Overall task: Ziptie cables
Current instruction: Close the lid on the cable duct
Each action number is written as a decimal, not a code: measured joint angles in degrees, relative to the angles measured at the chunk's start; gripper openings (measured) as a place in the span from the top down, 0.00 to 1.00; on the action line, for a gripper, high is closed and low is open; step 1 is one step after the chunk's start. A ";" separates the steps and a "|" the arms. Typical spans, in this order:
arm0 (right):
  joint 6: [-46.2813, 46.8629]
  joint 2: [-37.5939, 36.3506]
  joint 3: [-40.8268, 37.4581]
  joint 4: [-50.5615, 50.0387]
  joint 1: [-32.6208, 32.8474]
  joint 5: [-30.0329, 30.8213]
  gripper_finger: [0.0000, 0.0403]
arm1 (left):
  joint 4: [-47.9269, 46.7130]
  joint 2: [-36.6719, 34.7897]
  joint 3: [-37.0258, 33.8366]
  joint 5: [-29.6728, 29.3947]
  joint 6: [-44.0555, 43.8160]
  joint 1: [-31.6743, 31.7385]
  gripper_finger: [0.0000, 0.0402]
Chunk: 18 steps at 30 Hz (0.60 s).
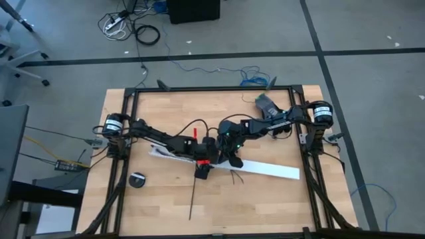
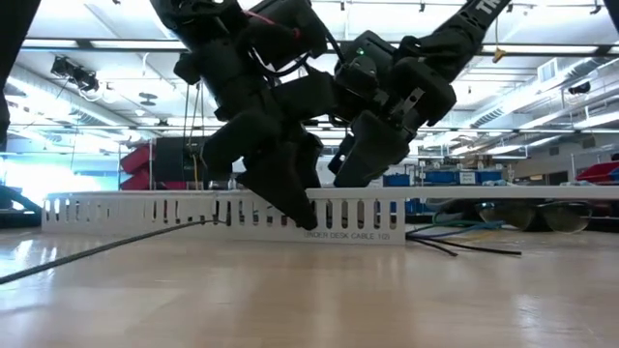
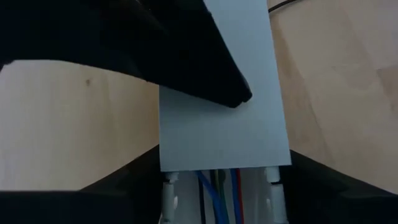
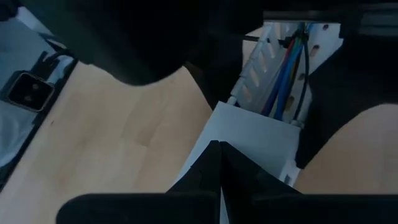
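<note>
Overhead looking down, table-level sideways, both wrists close above white channel (image 1: 265,169)

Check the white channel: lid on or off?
Partly on. In the left wrist view a flat white lid covers the white channel up to an edge; past it the channel lies open, with the cables showing inside.

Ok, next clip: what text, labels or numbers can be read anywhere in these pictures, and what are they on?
"UNDER DESK CABLE 10": roughly that, small print on the side wall of the white channel, low view; last characters uncertain.
White lettering on the arm at top right of the low view: cut off, unreadable.
Nothing legible in the high or wrist views.
</note>
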 joint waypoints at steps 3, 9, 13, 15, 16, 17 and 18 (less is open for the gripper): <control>0.21 -0.02 0.05 -0.99 -0.02 0.78 1.00 | -1.78 -1.02 0.07 -0.72 0.20 0.04 0.33; 0.71 0.02 0.06 -2.10 0.02 0.65 1.00 | -3.96 -2.42 0.24 -0.27 0.12 0.03 0.25; 1.08 0.04 0.05 -2.49 0.10 0.66 1.00 | -10.50 -3.07 0.39 -0.23 -1.50 0.09 0.21; 1.26 0.07 0.03 -2.54 0.13 0.64 1.00 | -12.59 -3.05 0.39 -0.14 -2.55 0.09 0.20; 1.26 0.07 0.03 -2.55 0.14 0.64 1.00 | -13.47 -3.05 0.37 -0.01 -2.85 0.09 0.20; 1.26 0.07 0.02 -2.54 0.17 0.64 1.00 | -13.70 -3.05 0.37 0.01 -3.02 0.09 0.20; 1.26 0.07 -0.02 -2.54 0.17 0.63 1.00 | -13.74 -3.05 0.37 0.01 -3.06 0.09 0.20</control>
